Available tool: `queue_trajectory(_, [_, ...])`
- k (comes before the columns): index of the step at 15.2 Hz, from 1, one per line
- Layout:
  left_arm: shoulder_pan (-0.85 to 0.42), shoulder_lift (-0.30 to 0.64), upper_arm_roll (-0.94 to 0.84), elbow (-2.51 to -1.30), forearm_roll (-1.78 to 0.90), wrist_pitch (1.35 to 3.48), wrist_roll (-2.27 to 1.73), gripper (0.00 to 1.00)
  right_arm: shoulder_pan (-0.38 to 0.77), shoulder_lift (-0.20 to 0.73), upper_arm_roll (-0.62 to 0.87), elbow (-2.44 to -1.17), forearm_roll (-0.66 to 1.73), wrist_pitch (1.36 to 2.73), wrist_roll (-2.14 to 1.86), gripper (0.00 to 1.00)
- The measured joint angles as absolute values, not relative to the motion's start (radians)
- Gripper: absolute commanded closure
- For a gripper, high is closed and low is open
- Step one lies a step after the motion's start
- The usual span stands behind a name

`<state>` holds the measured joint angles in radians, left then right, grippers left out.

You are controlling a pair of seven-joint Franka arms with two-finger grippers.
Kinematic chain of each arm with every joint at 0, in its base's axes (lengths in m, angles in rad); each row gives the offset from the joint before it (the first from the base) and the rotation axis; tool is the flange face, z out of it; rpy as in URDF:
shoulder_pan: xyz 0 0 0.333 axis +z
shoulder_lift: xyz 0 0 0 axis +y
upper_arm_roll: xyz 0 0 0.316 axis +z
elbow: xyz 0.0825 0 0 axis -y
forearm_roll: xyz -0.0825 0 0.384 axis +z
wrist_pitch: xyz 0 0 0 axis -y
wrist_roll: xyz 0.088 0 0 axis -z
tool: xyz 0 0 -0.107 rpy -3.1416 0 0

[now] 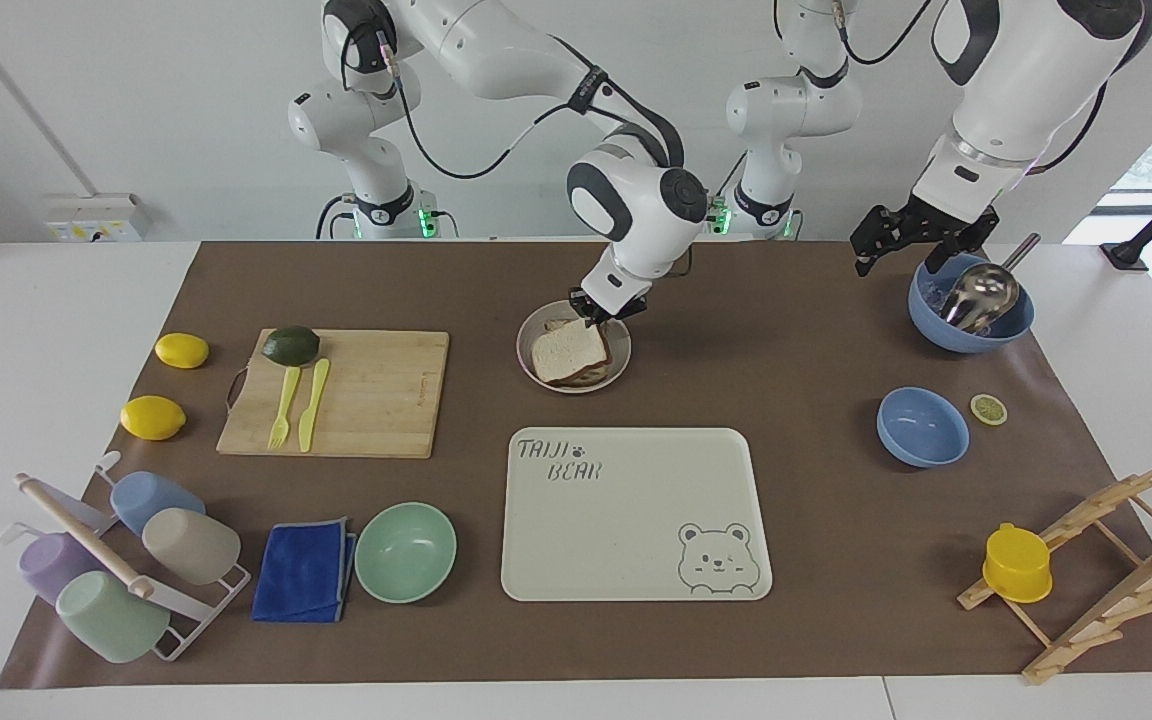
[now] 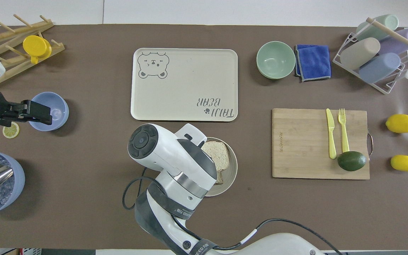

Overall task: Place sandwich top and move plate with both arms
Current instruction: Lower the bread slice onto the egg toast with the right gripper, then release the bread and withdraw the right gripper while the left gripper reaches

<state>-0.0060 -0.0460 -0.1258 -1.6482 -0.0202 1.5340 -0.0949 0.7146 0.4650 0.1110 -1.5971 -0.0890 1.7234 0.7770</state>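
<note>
On the plate (image 1: 619, 352) near the table's robot-side edge, your right gripper (image 1: 596, 312) is pinched shut on the sandwich top's (image 1: 568, 349) corner, so let go next, while the left gripper (image 1: 921, 238) hangs open over the blue bowl (image 1: 971, 326).

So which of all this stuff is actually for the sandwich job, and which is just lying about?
In the job:
bread slice, lying on the sandwich
plate under it
right gripper, shut on the slice's edge
left gripper, open, waiting over the small blue bowl

Lying about:
tray
cutting board
green bowl
lemons
cloth
</note>
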Motion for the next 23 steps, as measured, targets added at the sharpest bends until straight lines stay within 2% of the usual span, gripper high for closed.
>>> queue_trajectory(1, [-0.006,-0.046,-0.126,-1.648,-0.02,1.534,-0.095,0.0,0.715,0.463,0.111,-1.611,-0.085,1.736,0.781,0.87])
queue_trajectory(2, [-0.006,-0.046,-0.126,-1.648,-0.02,1.534,-0.095,0.0,0.715,0.46,0.111,-1.618,-0.082,1.743,0.786,0.64])
queue_trajectory(3, [-0.006,-0.046,-0.126,-1.648,-0.02,1.534,-0.095,0.0,0.715,0.456,0.112,-1.622,-0.08,1.747,0.788,0.54])
queue_trajectory(4, [-0.006,-0.046,-0.126,-1.648,-0.02,1.534,-0.095,0.0,0.715,0.452,0.114,-1.622,-0.079,1.748,0.789,0.25])
queue_trajectory(5, [-0.006,-0.046,-0.126,-1.648,-0.02,1.534,-0.095,0.0,0.715,0.447,0.117,-1.621,-0.076,1.749,0.791,0.01])
queue_trajectory(8, [-0.006,-0.046,-0.126,-1.648,-0.02,1.534,-0.095,0.0,0.706,0.416,0.121,-1.604,-0.065,1.75,0.797,0.0])
queue_trajectory(10, [-0.006,-0.046,-0.126,-1.648,-0.02,1.534,-0.095,0.0,0.66,0.364,0.121,-1.595,-0.064,1.747,0.796,0.0])
queue_trajectory(14, [-0.006,-0.046,-0.126,-1.648,-0.02,1.534,-0.095,0.0,0.481,0.24,0.12,-1.595,-0.064,1.7,0.728,0.0])
queue_trajectory(18, [-0.006,-0.046,-0.126,-1.648,-0.02,1.534,-0.095,0.0,0.334,0.163,0.12,-1.595,-0.062,1.669,0.702,0.0])
queue_trajectory(21, [-0.006,-0.046,-0.126,-1.648,-0.02,1.534,-0.095,0.0,0.266,0.08,0.12,-1.594,-0.062,1.567,0.659,0.0])
queue_trajectory(23, [-0.006,-0.046,-0.126,-1.652,-0.02,1.534,-0.095,0.0,0.183,0.03,0.119,-1.598,-0.062,1.518,0.546,0.0])
